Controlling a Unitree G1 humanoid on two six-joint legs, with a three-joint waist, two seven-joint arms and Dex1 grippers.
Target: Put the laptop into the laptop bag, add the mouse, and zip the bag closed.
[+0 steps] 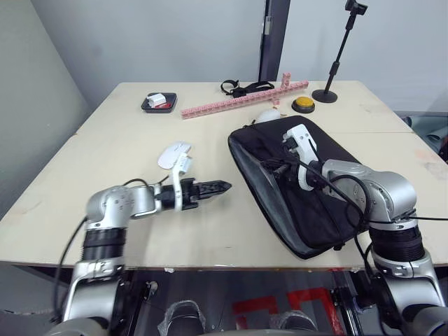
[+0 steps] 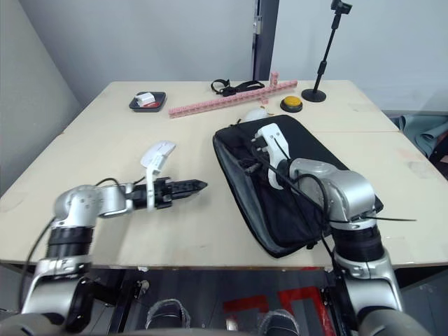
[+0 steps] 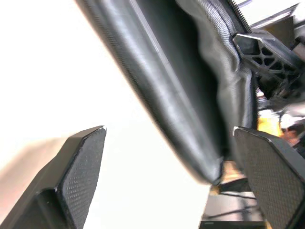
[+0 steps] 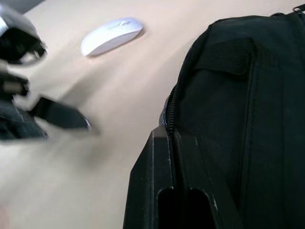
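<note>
The black laptop bag [image 1: 308, 189] lies flat on the right half of the table, its left side gaping and showing grey lining. The laptop is hidden. The flat white mouse [image 1: 173, 154] rests on the bare tabletop left of the bag. My left gripper [image 1: 222, 187] hovers low between the mouse and the bag, open and empty, pointing at the bag's open edge [image 3: 190, 119]. My right gripper [image 1: 271, 166] sits on the bag's upper left edge, and its fingers [image 4: 162, 157] are shut on the fabric by the zipper track.
Behind the bag lie a white egg-shaped thing with orange parts [image 1: 269, 114], a yellow button [image 1: 303, 105], a row of pink blocks [image 1: 241, 100] and a black strap [image 1: 245, 87]. A small black tray [image 1: 159, 102] is at the back left. A black stand [image 1: 325, 94] is at the back right.
</note>
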